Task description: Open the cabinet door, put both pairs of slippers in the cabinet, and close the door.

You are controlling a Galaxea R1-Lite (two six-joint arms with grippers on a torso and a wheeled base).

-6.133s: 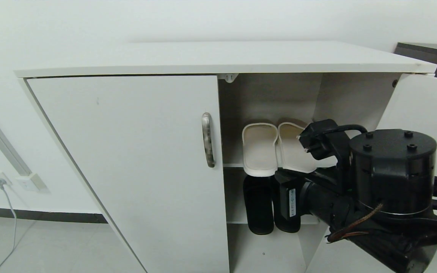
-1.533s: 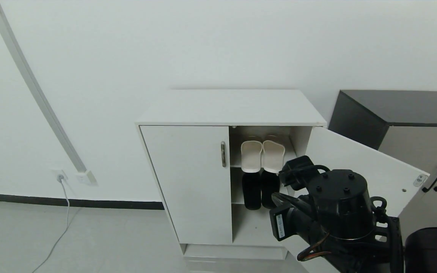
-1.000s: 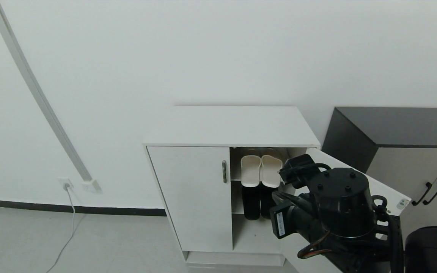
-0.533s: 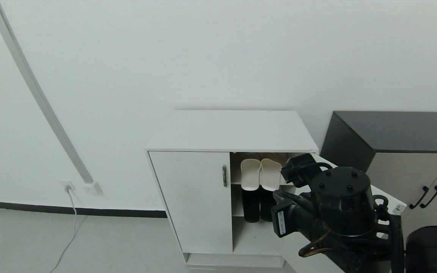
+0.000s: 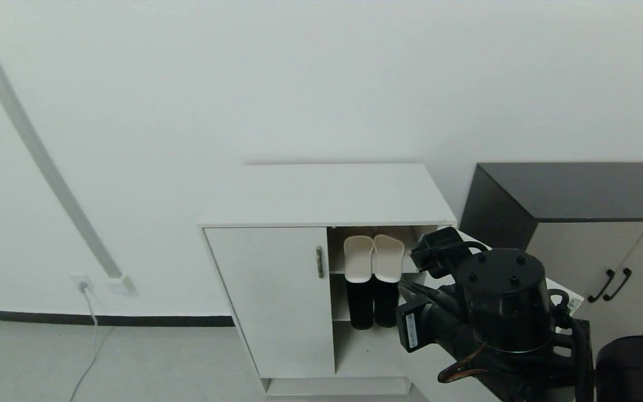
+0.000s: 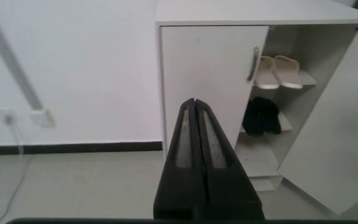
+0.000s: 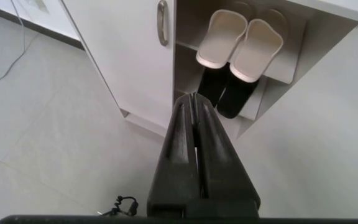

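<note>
My right claw [image 7: 193, 98] is clenched on nothing, fingers pressed flat together, aimed at the cabinet's [image 5: 321, 192] open half. Inside, the white slippers [image 7: 240, 38] sit on the upper shelf, the black slippers [image 7: 225, 93] right below them, so both pairs are stowed. What's left, I reckon, is the open door [image 7: 328, 118]. It stands upright, swung out on my right, close beside this claw. My left claw [image 6: 195, 102], also clenched empty, hangs farther back.

Saw bare floor [image 5: 132, 363] open across the lower left of the head frame, met the shut left door [image 5: 268, 301] at centre, found the bottom compartment [image 5: 366, 352] free beneath the black slippers [image 5: 373, 304].
</note>
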